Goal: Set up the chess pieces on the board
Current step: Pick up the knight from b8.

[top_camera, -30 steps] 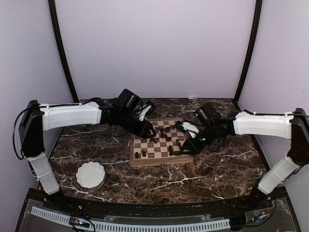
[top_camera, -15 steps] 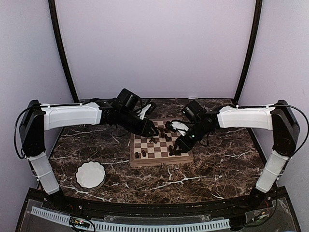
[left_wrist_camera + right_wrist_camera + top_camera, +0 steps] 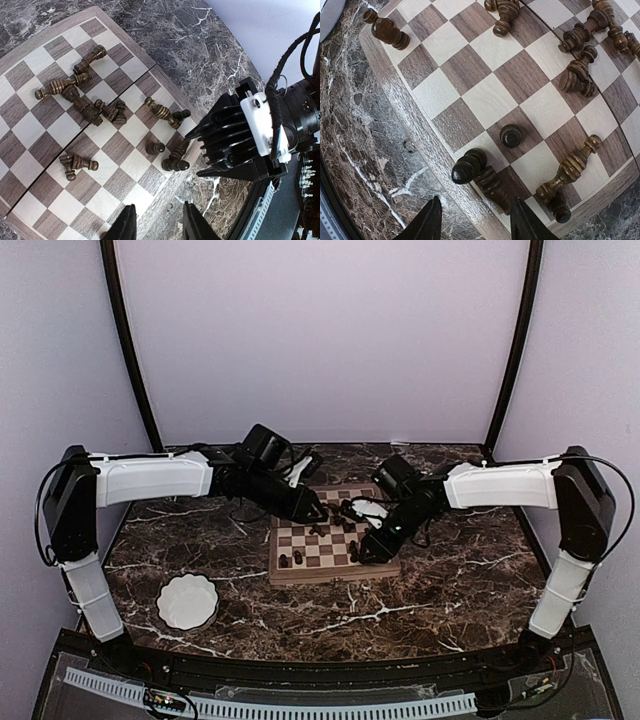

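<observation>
The board [image 3: 315,550] lies mid-table with several dark chess pieces [image 3: 340,520] on it, most of them toppled. My left gripper [image 3: 311,509] hovers over the board's far left part. In the left wrist view it [image 3: 159,227] is open and empty above the board's rim [image 3: 165,200]. My right gripper [image 3: 364,549] hangs over the board's near right corner. In the right wrist view it [image 3: 477,225] is open above the rim, just short of a dark piece [image 3: 469,167] and a fallen one [image 3: 492,186]. A pawn [image 3: 511,135] stands upright one square further in.
A white scalloped bowl [image 3: 187,601] sits on the marble table at the near left. The right arm's black wrist housing [image 3: 240,140] is close to the left gripper above the board's edge. Dark posts rise at the back corners.
The right arm has swung left and inward, bringing its gripper over the board's near right corner, and its jaws have widened slightly. The left arm has barely moved.
</observation>
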Controlling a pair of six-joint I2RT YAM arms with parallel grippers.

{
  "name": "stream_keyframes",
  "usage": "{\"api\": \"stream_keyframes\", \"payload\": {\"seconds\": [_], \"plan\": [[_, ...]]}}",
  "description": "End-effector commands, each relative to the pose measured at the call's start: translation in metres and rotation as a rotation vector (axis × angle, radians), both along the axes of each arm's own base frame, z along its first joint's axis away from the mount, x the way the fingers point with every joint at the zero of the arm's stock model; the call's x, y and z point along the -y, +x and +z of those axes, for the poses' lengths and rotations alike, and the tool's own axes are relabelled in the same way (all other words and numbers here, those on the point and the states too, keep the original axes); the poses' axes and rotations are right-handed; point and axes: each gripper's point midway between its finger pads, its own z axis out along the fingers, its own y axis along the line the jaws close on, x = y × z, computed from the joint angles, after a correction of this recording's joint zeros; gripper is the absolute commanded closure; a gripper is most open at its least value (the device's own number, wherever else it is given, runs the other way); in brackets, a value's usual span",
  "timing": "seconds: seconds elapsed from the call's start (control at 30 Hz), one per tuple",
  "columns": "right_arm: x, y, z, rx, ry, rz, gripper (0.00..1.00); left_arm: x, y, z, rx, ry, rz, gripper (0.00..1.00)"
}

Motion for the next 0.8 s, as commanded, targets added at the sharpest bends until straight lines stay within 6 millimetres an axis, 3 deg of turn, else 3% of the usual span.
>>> {"api": "stream_keyframes", "payload": {"seconds": [0.0,0.47,0.77], "plan": [[-0.002,-0.002,-0.013,-0.001,-0.016,0.012,0.52,0.008,0.002,0.014,0.008,-0.052,-0.023,0.66],[0.001,-0.012,-0.03,-0.007,-0.048,0.02,0.56,0.019,-0.004,-0.001,-0.072,-0.088,-0.058,0.67],[0.009,-0.005,-0.036,0.063,-0.123,-0.006,0.72,0.025,-0.008,-0.015,-0.133,-0.103,-0.073,0.68]]}}
